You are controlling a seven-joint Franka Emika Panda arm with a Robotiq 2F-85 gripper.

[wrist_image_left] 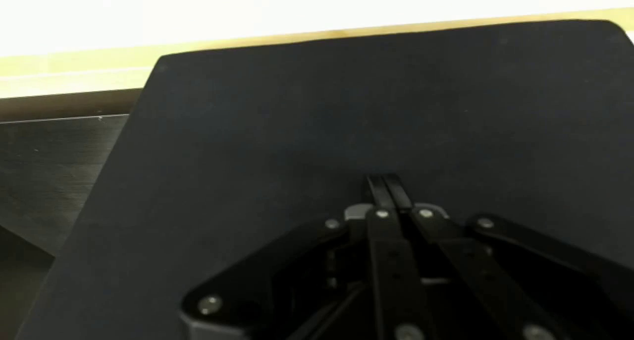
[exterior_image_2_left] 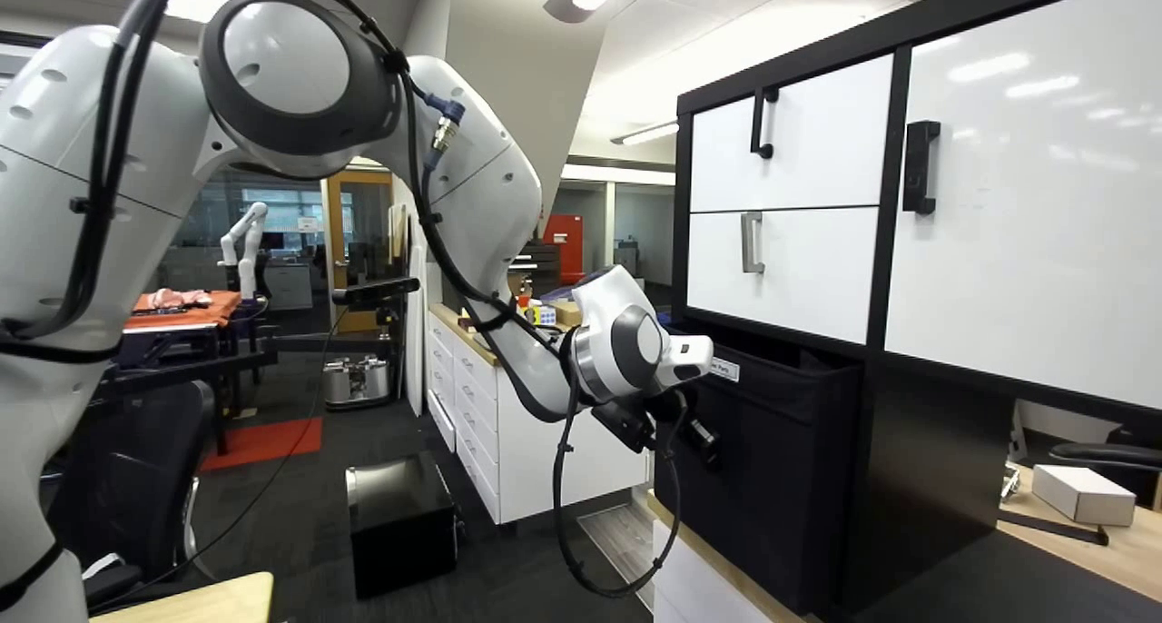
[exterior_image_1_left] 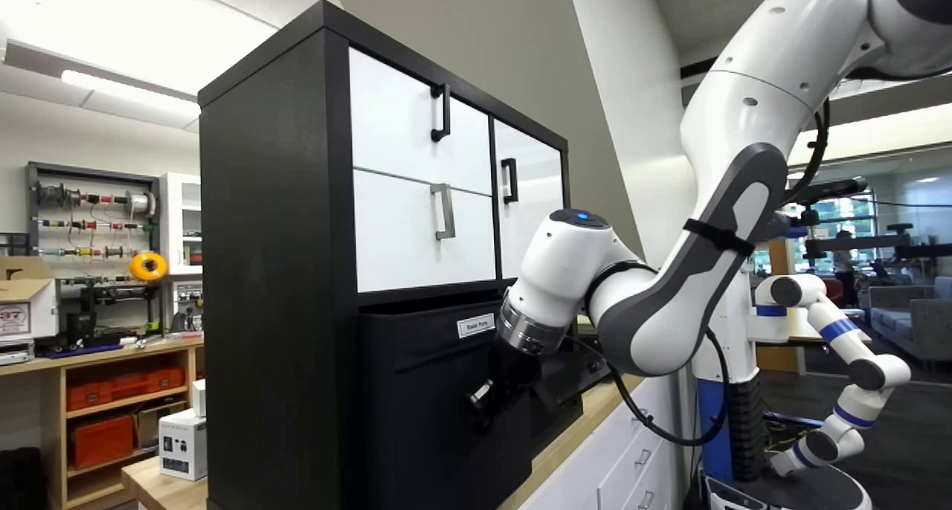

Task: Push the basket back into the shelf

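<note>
Currently, the basket (exterior_image_1_left: 428, 413) juts from the lower bay of the shelf (exterior_image_1_left: 338, 265), beneath two stacked white drawer fronts (exterior_image_1_left: 398, 231). Out in front of the shelf, the claw (wrist_image_left: 388, 187) points at the basket's dark front, its fingertips meeting side by side; whether they touch it is too dark to judge. A wooden tabletop (exterior_image_1_left: 599, 407) runs below the shelf.

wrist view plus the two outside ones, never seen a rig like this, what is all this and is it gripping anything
The white machine is a robot arm tipped with a black pincer. Two wide pictures come from cameras outside the robot; the close-up comes from one on its wrist. A black basket juts from the tall black shelf, with a wooden counter below. The pincer is shut at the basket's front and holds nothing visible; whether it touches is unclear.
</note>
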